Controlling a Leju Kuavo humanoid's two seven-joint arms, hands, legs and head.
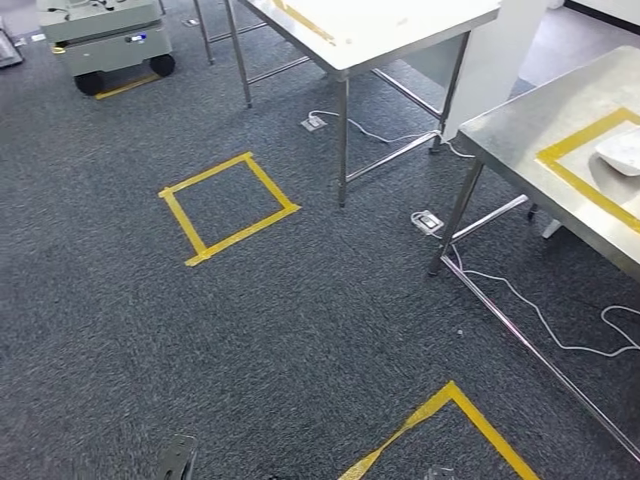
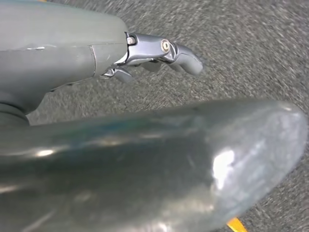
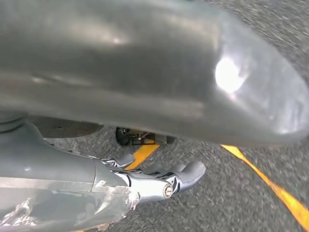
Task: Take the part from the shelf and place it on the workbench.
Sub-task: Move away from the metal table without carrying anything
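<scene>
A white, flattish object (image 1: 620,152) lies inside a yellow tape rectangle on the steel workbench (image 1: 528,130) at the right. I cannot tell whether it is the part. My left hand (image 2: 153,145) hangs over the grey carpet, its fingers (image 2: 182,55) stretched out straight and apart from the thick thumb, holding nothing. My right hand (image 3: 146,96) hangs the same way above the carpet and yellow tape, with its fingers (image 3: 182,176) extended and nothing in them.
A second steel table (image 1: 362,40) stands at the back and a grey wheeled cart (image 1: 106,45) at the far left. A yellow tape square (image 1: 226,205) marks the carpet, and another tape corner (image 1: 453,420) is near me. White cables (image 1: 543,320) run under the workbench.
</scene>
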